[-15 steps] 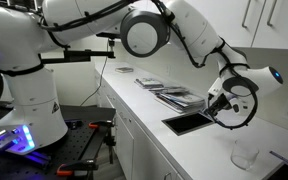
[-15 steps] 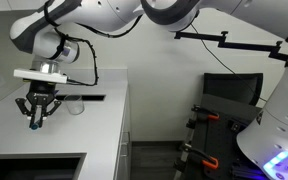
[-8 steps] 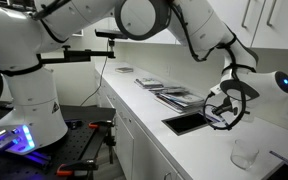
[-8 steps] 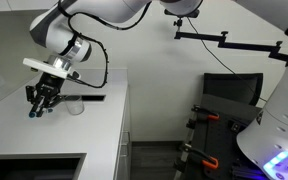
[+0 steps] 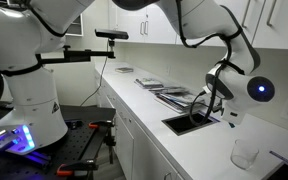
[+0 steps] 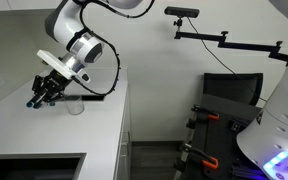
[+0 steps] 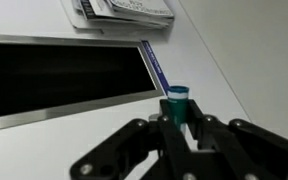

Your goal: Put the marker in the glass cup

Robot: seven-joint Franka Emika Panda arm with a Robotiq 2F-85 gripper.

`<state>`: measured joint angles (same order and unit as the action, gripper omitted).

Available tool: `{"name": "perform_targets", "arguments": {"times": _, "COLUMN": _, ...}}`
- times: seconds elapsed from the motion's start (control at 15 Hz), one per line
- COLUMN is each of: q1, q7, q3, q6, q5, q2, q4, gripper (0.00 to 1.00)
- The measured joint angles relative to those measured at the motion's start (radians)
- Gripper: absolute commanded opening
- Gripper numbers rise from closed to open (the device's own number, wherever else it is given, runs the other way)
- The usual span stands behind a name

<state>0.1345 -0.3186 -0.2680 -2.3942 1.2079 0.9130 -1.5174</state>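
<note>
My gripper [image 7: 178,122] is shut on the marker [image 7: 176,101], a green stick whose end pokes out between the fingers in the wrist view. In both exterior views the gripper [image 5: 210,107] [image 6: 39,96] hangs tilted above the white counter, with the marker tip [image 6: 30,103] at its end. The glass cup [image 5: 246,153] [image 6: 76,104] stands upright on the counter, empty as far as I can tell, a short way from the gripper. The cup is out of the wrist view.
A dark opening is set into the counter under the gripper, with a blue label [image 7: 154,67] along its edge. A stack of papers [image 5: 174,96] [image 7: 124,12] lies beyond it. The counter's back edge [image 6: 124,120] is close by.
The gripper has risen and shifted a little, carrying the marker toward the cup. The cup has not moved.
</note>
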Motion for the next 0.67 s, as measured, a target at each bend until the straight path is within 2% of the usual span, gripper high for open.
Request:
{"name": "perform_targets", "arguments": {"times": 0.33, "q1": -0.005, "q7": 0.114, "q3": 0.054, "q6": -0.01, "q5": 0.237, "q2": -0.102, "q4": -0.138, "gripper": 0.05}}
{"name": "perform_targets", "arguments": {"times": 0.67, "q1": -0.031, "q7": 0.158, "q3": 0.127, "q6": -0.026, "q5": 0.394, "q2": -0.169, "q4": -0.233, "gripper": 0.05}}
